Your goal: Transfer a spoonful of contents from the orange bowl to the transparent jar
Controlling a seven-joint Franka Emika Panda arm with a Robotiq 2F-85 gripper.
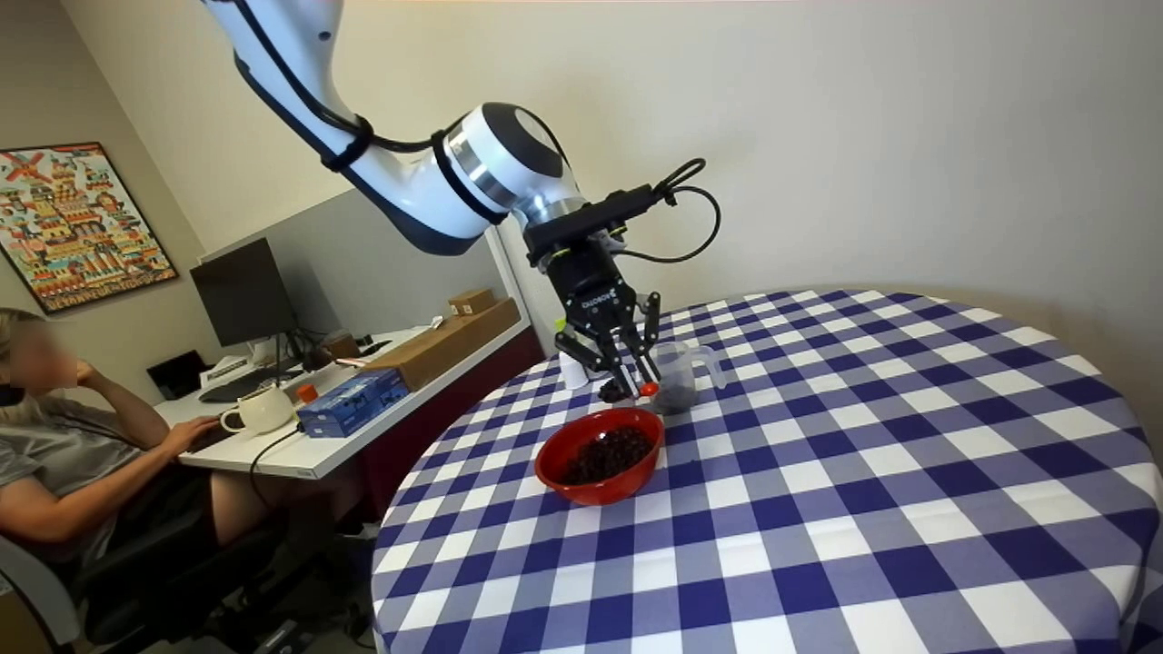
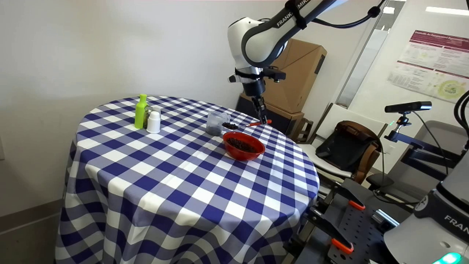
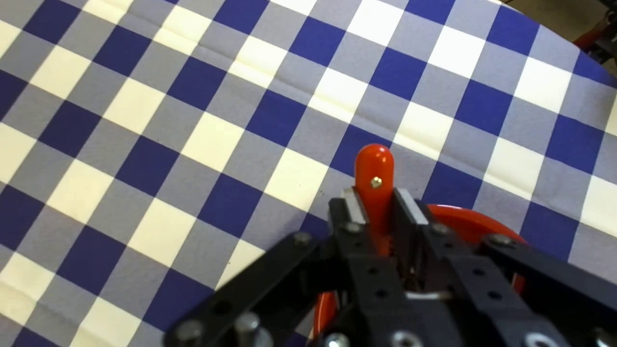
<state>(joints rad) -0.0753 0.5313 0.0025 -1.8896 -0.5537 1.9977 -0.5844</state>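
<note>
My gripper [image 1: 641,380] is shut on the red-orange handle of a spoon [image 3: 374,164]. In an exterior view the gripper [image 2: 263,120] holds the spoon [image 2: 254,124] roughly level, with a heap of dark pieces [image 2: 229,125] on its head. The orange-red bowl [image 1: 552,465] holds many dark pieces; it also shows in an exterior view [image 2: 244,155], and partly under the gripper in the wrist view [image 3: 470,222]. The transparent jar [image 1: 674,372] with a handle has dark grey contents low inside; it shows close to the heaped spoon head [image 2: 216,121]. The spoon head and jar are hidden in the wrist view.
A green bottle [image 2: 140,113] and white cups [image 2: 154,124] stand near the table's wall side, past the jar. The round table has a blue-and-white checked cloth [image 1: 872,509]. A person [image 1: 73,454] sits at a desk beside it.
</note>
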